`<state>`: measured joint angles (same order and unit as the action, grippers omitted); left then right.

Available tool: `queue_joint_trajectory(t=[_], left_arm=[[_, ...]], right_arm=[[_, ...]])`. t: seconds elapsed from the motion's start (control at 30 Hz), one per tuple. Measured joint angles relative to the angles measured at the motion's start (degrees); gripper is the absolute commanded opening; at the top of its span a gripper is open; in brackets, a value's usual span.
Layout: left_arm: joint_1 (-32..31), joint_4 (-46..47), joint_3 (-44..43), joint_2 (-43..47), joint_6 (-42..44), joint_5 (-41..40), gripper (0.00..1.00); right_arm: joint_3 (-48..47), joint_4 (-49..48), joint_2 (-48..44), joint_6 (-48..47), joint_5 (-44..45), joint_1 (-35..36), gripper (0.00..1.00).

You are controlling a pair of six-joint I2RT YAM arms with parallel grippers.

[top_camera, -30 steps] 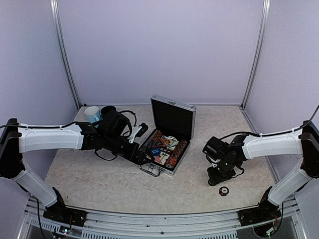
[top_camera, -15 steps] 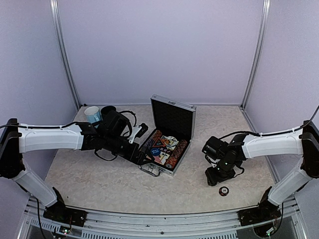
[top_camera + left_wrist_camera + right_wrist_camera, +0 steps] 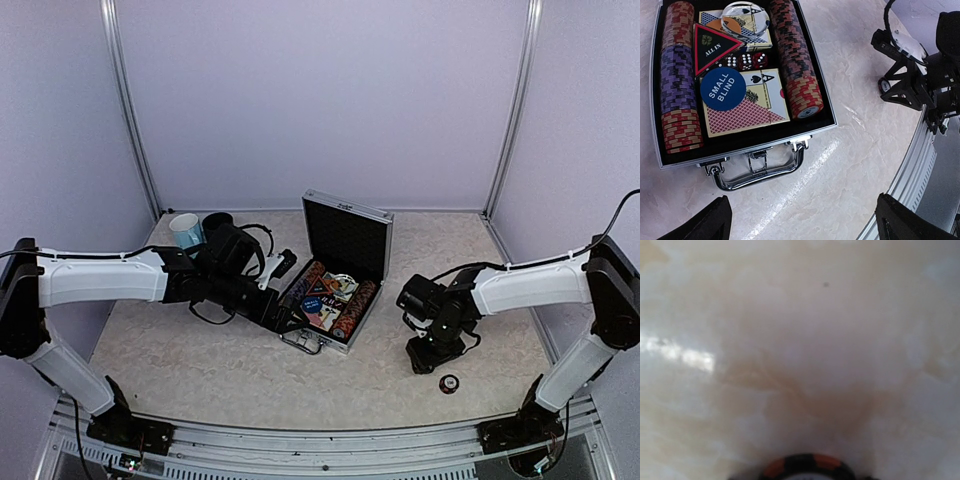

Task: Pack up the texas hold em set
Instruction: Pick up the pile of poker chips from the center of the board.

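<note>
case [image 3: 345, 240]: standing open in the middle of the table [image 3: 200, 370], lid upright, handle [image 3: 757, 172] pointing toward the near edge.
inside the case: holding two chip rows [image 3: 677, 75] along the sides; keeping between them two card decks [image 3: 747, 107], a blue button [image 3: 723, 91], a triangle marker [image 3: 712, 46] and red dice [image 3: 746, 61].
left gripper [image 3: 807, 220]: hanging over the table just beside the handle, fingers [image 3: 705, 225] spread wide, gripping nothing.
right gripper [image 3: 420, 362]: pointing down at the table, well to the right of the case; fingers about half open.
loose chip [image 3: 449, 382]: lying flat on the table just beside the right gripper, apart from the case.
</note>
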<state>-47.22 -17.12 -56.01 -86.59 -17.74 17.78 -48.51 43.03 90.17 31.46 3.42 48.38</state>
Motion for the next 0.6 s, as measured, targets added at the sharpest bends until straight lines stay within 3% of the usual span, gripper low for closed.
queue_joint_trajectory(t=[0.6], left_arm=[[0.0,0.0,0.0,0.0,0.0,0.0,0.99]], right_arm=[[-0.5,0.4,0.7,-2.1,-1.7,-0.6,0.43]])
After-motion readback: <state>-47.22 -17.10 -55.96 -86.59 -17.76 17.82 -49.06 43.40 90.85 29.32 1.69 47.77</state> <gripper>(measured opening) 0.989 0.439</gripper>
